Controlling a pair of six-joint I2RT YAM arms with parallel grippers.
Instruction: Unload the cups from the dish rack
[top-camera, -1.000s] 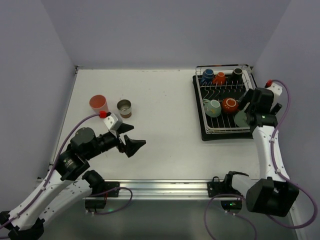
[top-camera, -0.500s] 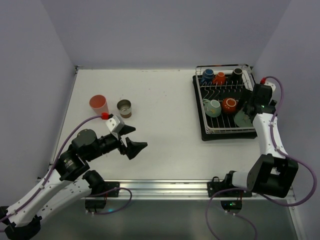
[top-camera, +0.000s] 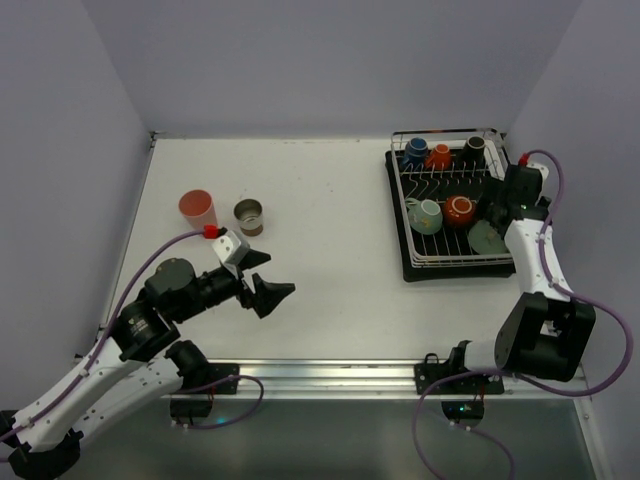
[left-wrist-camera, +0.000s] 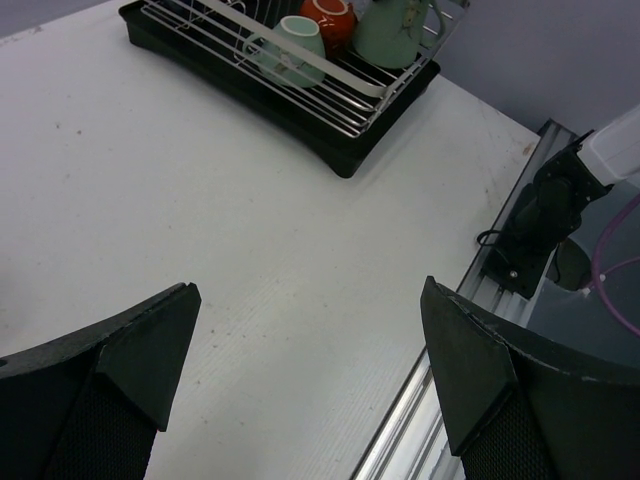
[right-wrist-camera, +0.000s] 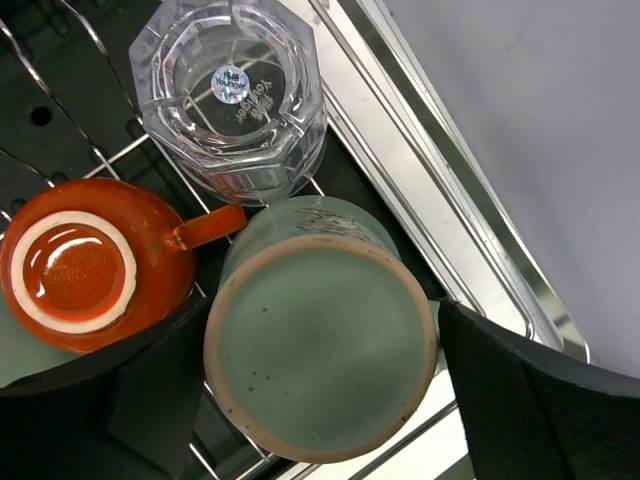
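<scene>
The dish rack (top-camera: 407, 262) stands at the right and still holds a blue cup (top-camera: 415, 152), an orange cup (top-camera: 438, 156), a black cup (top-camera: 474, 148), a teal handled mug (top-camera: 425, 213), a second orange cup (top-camera: 460, 209) and a large teal cup (top-camera: 483, 237). My right gripper (right-wrist-camera: 320, 385) is open, its jaws on either side of that upturned teal cup (right-wrist-camera: 320, 355); a clear glass (right-wrist-camera: 235, 95) lies just beyond it. My left gripper (top-camera: 262, 283) is open and empty over the table. A salmon tumbler (top-camera: 198, 208) and a metallic-brown cup (top-camera: 248, 215) stand on the table at the left.
The rack's silver rim (right-wrist-camera: 440, 215) runs close beside the teal cup, with the right wall just past it. The left wrist view shows the rack (left-wrist-camera: 330, 150) far ahead and the table's front rail (left-wrist-camera: 470, 330) to the right.
My right arm has swung in over the rack's right side and its wrist has settled above the large teal cup. The left arm shifted slightly and then held still.
</scene>
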